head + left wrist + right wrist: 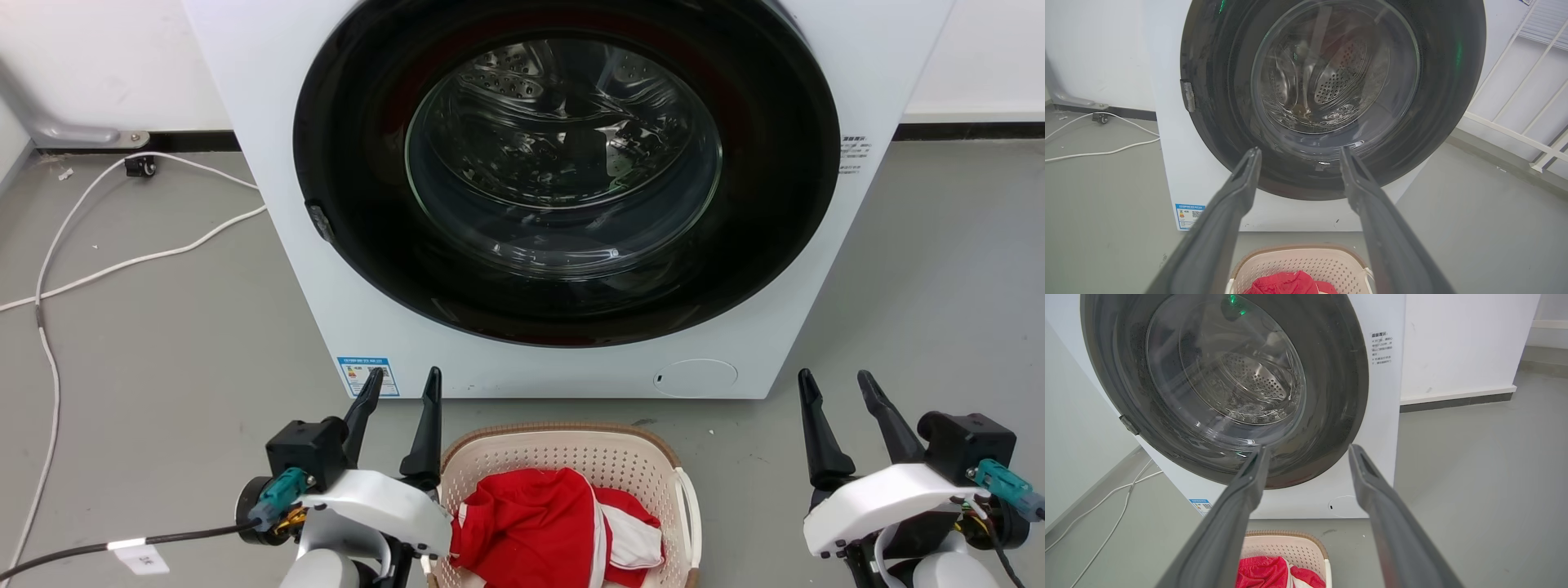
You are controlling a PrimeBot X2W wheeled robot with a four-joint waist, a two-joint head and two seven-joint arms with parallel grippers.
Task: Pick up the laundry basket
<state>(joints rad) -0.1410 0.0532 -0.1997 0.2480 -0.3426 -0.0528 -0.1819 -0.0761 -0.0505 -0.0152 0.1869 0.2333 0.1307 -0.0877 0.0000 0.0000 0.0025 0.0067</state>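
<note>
left gripper (pixel 403 382) spread, empty | right gripper (pixel 838 384) spread, empty | laundry basket (pixel 563 441) between them on floor, before washing machine (pixel 286 212)

Laundry basket (pixel 571 454): cream, dotted with small holes, brown woven-look rim, white handle. Clothes (pixel 531 523) in it: red with white. Washing machine (pixel 269 163): white body, black door ring, clear glass, silver perforated drum; blue label (pixel 367 376) on front. Floor (pixel 163 359) plain grey; cable (pixel 139 260) white. My left gripper (pixel 405 374) and right gripper (pixel 835 375): black fingers, white shells, teal plugs.
</note>
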